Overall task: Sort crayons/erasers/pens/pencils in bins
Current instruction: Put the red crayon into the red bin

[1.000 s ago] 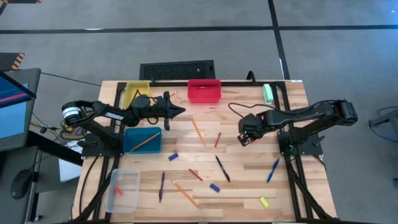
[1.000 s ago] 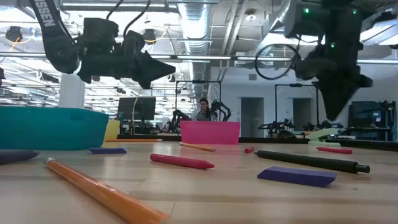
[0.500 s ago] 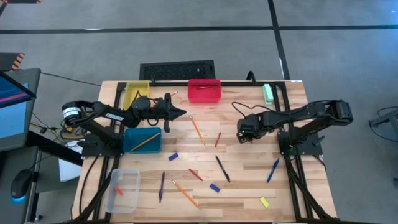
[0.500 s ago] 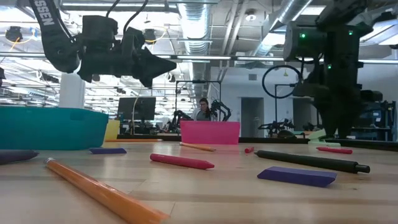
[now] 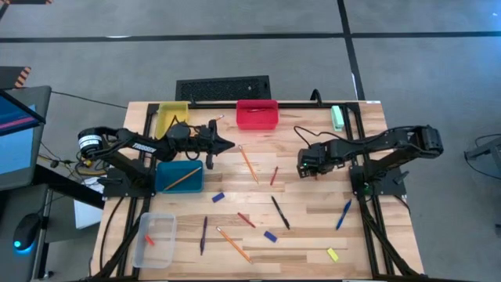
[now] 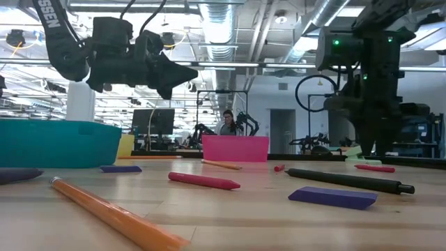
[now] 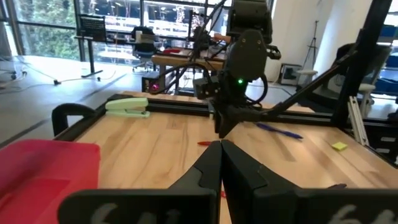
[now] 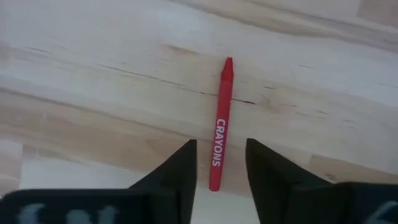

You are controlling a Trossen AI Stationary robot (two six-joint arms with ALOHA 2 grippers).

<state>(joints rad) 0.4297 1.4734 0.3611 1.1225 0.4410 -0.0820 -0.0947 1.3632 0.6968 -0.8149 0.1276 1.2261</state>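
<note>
Four bins stand along the table's left and far side: yellow bin (image 5: 171, 116), red bin (image 5: 257, 113), teal bin (image 5: 178, 176) holding an orange pencil (image 5: 182, 178), clear bin (image 5: 153, 239). A red crayon (image 8: 220, 125) lies flat mid-table; pens, pencils and erasers are scattered toward the near edge.

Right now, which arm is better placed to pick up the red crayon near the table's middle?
The right one. The right gripper is open, its fingers on either side of the crayon. The left gripper is shut, away by the red bin.

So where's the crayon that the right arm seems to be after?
The crayon lies flat on the table, in line with the gap between the right gripper's open fingers. From above, this crayon is mid-table, right of an orange pencil.
</note>
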